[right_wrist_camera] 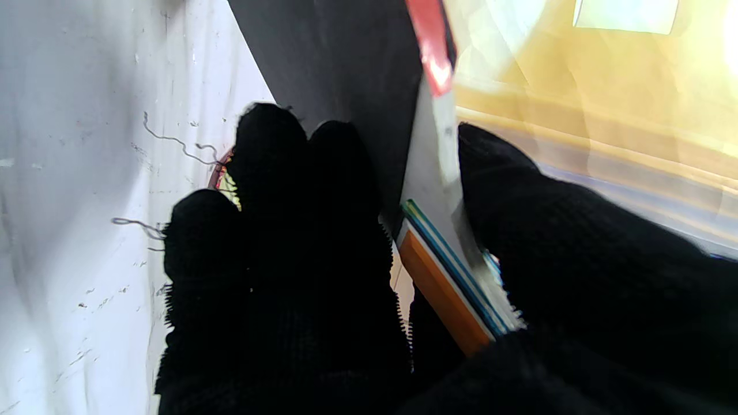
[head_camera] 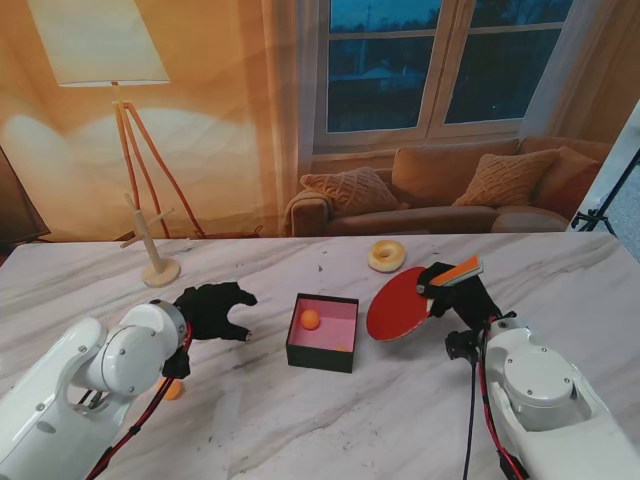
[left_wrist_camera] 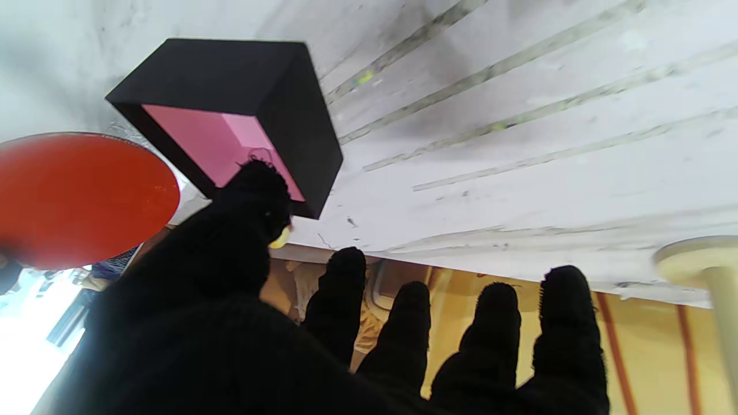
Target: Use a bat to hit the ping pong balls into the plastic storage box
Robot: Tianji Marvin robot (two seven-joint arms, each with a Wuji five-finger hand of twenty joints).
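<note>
A black storage box with a pink inside sits mid-table; an orange ping pong ball lies in it, and another orange bit shows at its near right corner. My right hand is shut on the handle of a red bat, whose blade hangs just right of the box. The handle shows between the gloved fingers. My left hand hovers open left of the box, fingers spread. An orange ball lies near me, partly hidden under my left forearm.
A doughnut-shaped ring lies farther from me, beyond the bat. A wooden peg stand rises at the far left, its base near my left hand. The marble table ends at a printed living-room backdrop.
</note>
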